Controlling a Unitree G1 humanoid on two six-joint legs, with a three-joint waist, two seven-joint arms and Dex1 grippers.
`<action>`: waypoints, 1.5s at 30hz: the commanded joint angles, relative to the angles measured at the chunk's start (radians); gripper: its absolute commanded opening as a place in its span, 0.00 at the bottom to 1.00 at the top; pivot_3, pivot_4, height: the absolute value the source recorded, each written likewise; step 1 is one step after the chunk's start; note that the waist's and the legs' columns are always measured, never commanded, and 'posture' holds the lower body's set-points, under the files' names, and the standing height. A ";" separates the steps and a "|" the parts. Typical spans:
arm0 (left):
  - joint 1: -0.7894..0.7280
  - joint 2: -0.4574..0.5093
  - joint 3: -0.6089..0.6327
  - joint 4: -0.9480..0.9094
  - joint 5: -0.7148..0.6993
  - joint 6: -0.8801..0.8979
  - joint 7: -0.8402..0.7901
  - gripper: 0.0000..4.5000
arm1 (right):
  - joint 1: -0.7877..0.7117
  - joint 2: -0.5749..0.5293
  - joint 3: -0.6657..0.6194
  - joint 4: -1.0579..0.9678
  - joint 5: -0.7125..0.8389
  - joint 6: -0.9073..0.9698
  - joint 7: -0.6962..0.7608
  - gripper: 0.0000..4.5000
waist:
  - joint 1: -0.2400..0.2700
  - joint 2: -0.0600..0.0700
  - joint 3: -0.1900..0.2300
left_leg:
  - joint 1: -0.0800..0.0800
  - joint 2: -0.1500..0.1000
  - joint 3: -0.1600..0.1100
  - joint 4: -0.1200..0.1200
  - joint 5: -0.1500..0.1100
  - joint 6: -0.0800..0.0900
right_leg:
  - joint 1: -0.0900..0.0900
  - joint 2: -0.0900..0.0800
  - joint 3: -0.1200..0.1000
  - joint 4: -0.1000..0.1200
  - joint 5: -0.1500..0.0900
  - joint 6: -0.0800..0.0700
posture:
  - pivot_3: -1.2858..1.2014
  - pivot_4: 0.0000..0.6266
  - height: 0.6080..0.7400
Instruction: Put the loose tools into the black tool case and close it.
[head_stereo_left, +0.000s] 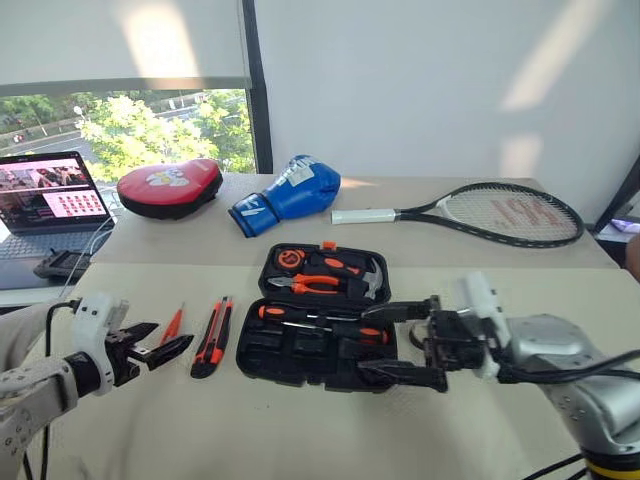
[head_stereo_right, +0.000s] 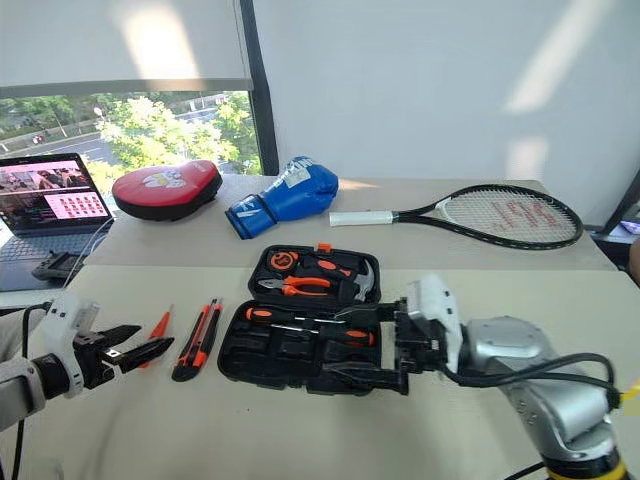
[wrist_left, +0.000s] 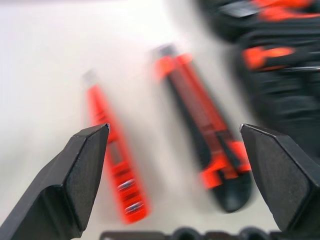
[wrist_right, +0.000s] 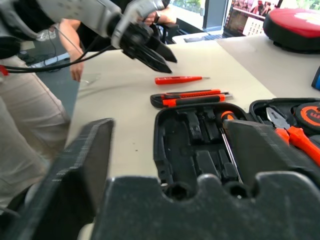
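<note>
Three loose items left on the table (head_stereo_left: 300, 430): slim orange screwdriver (head_stereo_left: 172, 324) and black-orange utility knife (head_stereo_left: 212, 335), side by side, just left of the open black tool case (head_stereo_left: 318, 317), and a roll of tape just right of it, partly hidden by the right gripper. Left gripper (head_stereo_left: 160, 343) near the screwdriver, fingers spread, grasping nothing. Inside the case: tape roll (head_stereo_left: 289, 258), pliers (head_stereo_left: 315, 284), hammer (head_stereo_left: 366, 275) in the far half, black-and-orange screwdrivers (head_stereo_left: 320, 320) in the near half, several slots bare. Right gripper (head_stereo_left: 400, 343) over the case's near right corner, fingers released, empty. Closing not yet done.
</note>
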 joint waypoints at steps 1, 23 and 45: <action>-0.052 0.016 -0.052 0.022 0.062 0.103 0.096 1.00 | 0.038 -0.032 -0.082 -0.060 0.065 -0.020 0.005 0.98 | -0.001 -0.001 0.000 | 0.000 0.000 0.000 0.000 0.000 0.000 | 0.000 0.000 0.000 0.000 0.000 0.000 | 0.52 0.24 1.00; -0.454 0.128 -0.484 0.143 0.203 -0.428 -0.711 0.10 | 0.266 -0.069 -0.205 -0.202 0.053 -0.086 -0.160 1.00 | 0.025 -0.001 0.000 | -0.003 -0.003 0.001 0.001 0.002 -0.003 | -0.001 0.000 -0.004 0.000 0.000 -0.001 | 0.52 0.24 1.00; -0.903 -0.120 -0.898 0.730 0.709 -0.926 -1.039 0.10 | 0.768 -0.063 -0.505 -0.388 0.110 -0.190 -0.275 1.00 | 0.005 -0.003 0.001 | -0.008 -0.004 0.005 0.018 -0.008 0.025 | 0.002 0.002 0.003 -0.001 0.003 0.013 | 0.52 0.24 1.00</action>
